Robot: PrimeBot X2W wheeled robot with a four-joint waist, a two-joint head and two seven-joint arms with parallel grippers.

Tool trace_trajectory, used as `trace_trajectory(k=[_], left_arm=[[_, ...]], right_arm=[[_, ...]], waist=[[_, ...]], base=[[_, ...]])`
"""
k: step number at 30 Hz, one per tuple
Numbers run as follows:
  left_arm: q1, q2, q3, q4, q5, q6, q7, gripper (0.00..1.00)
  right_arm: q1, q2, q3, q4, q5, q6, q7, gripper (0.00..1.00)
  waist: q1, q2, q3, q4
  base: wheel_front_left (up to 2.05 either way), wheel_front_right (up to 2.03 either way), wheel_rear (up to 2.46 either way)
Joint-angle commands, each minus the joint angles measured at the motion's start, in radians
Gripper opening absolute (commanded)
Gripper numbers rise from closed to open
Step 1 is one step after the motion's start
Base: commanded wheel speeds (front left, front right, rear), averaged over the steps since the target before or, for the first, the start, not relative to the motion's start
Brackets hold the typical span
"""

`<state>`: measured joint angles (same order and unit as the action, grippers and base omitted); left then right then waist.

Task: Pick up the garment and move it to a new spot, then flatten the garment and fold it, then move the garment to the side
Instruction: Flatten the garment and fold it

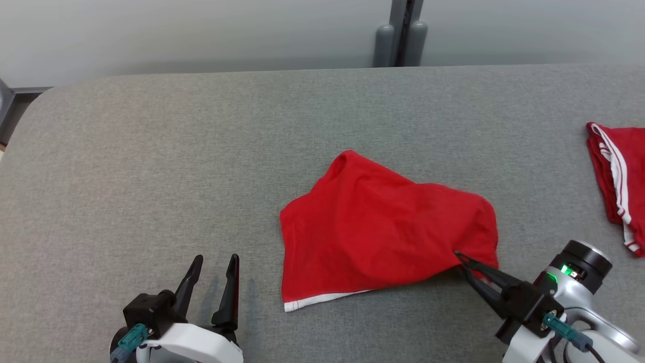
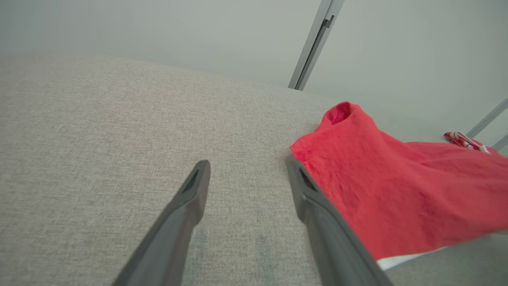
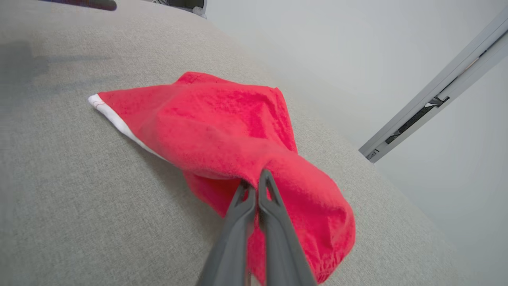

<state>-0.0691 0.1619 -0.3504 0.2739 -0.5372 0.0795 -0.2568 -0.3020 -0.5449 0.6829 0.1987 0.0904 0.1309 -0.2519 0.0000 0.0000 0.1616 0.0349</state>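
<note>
The garment (image 1: 383,229) is red with a white hem and lies rumpled in the middle of the grey padded table (image 1: 151,166). My right gripper (image 1: 461,262) is shut on the garment's near right edge, pinching a fold of the cloth (image 3: 222,131) between its fingertips (image 3: 256,184). My left gripper (image 1: 216,272) stands open at the lower left, a little left of the garment and apart from it. In the left wrist view the garment (image 2: 397,186) lies just right of the right finger (image 2: 313,202), with bare table between the fingers.
A second red garment with white stripes (image 1: 617,184) lies at the table's right edge, also seen far off as a small striped heap (image 2: 462,140). A pale wall with a grey post (image 1: 400,33) runs behind the table's far edge.
</note>
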Motion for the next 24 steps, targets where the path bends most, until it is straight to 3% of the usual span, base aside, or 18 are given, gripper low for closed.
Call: trace_trajectory(k=[1,6,9,17,24], left_arm=[[0.005,0.005,0.006,-0.003,-0.001,0.002,-0.004,1.00],[-0.008,0.004,0.005,-0.006,0.000,-0.001,-0.005,1.00],[-0.023,0.001,0.001,-0.003,0.002,-0.008,-0.006,1.00],[-0.055,-0.013,-0.010,0.008,0.007,-0.018,-0.007,1.00],[-0.081,-0.032,-0.021,0.025,0.012,-0.030,-0.008,1.00]], right_arm=[[0.016,-0.015,0.003,-0.048,0.011,0.000,0.020,0.00],[0.007,-0.037,-0.017,-0.175,0.043,0.000,0.097,0.00],[-0.037,-0.036,-0.023,-0.173,0.060,0.000,0.129,0.00],[-0.249,-0.004,0.063,0.034,0.168,0.000,0.181,0.00],[-0.457,0.011,0.215,0.285,0.336,0.000,0.199,0.00]], waist=[[0.0000,0.0000,0.000,-0.011],[0.0000,0.0000,0.009,-0.016],[0.0000,0.0000,0.020,-0.005],[0.0000,0.0000,0.055,0.052],[0.0000,0.0000,0.090,0.126]], base=[[0.00,0.00,0.00],[0.00,0.00,0.00],[0.00,0.00,0.00],[0.00,0.00,0.00],[0.00,0.00,0.00]])
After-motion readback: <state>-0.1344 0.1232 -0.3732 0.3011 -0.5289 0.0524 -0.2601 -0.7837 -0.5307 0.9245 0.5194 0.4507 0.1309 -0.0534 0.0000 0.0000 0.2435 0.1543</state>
